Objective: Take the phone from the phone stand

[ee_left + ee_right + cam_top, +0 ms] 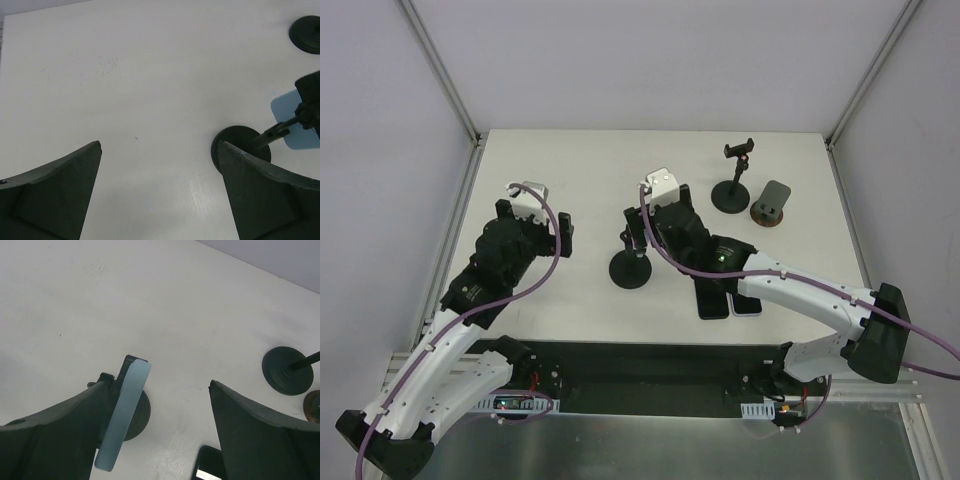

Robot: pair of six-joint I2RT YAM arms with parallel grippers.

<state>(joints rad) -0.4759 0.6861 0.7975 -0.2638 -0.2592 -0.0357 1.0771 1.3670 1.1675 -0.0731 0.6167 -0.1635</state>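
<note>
The phone (123,417) is a light-blue slab seen edge-on, held upright in the black clamp of the phone stand (140,415), which has a round black base (633,270). My right gripper (160,385) is open and straddles the phone. Its left finger lies against the clamp side, and a wide gap separates the phone from its right finger. In the left wrist view the phone (295,125) and the stand base (235,145) show at the right. My left gripper (160,145) is open over bare table, left of the stand.
Two dark phones (725,298) lie flat on the table under my right arm; one (210,465) shows by my right finger. An empty black stand (735,180) and a grey-brown holder (772,205) stand at the back right. White walls enclose the table.
</note>
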